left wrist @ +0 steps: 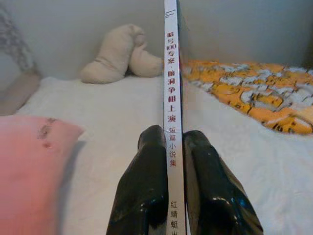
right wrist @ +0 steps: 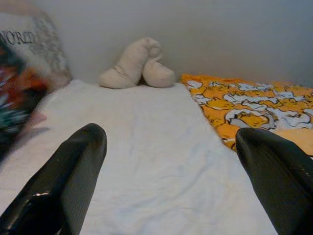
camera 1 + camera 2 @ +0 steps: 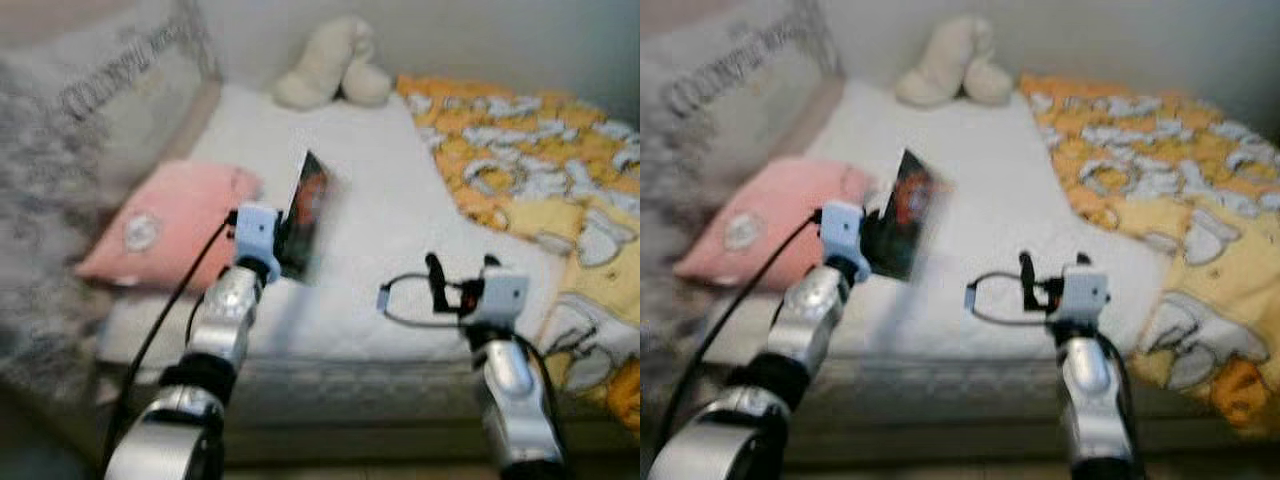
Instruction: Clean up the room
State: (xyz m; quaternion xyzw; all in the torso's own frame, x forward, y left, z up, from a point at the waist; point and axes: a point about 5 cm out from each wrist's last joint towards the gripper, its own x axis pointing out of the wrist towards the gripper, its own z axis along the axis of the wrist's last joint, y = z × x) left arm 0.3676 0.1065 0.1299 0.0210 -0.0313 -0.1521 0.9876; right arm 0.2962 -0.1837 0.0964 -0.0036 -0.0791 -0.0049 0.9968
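My left gripper is shut on a thin book with a dark, colourful cover, holding it upright above the white bed. In the left wrist view the book's white spine with printed characters stands between the two black fingers. My right gripper is open over the bed's near edge, with nothing between its wide-spread fingers. The book appears blurred off to one side in the right wrist view.
A pink cushion lies on the bed's left side beside a grey patterned pillow. A cream plush toy rests against the far wall. An orange and yellow blanket covers the bed's right part.
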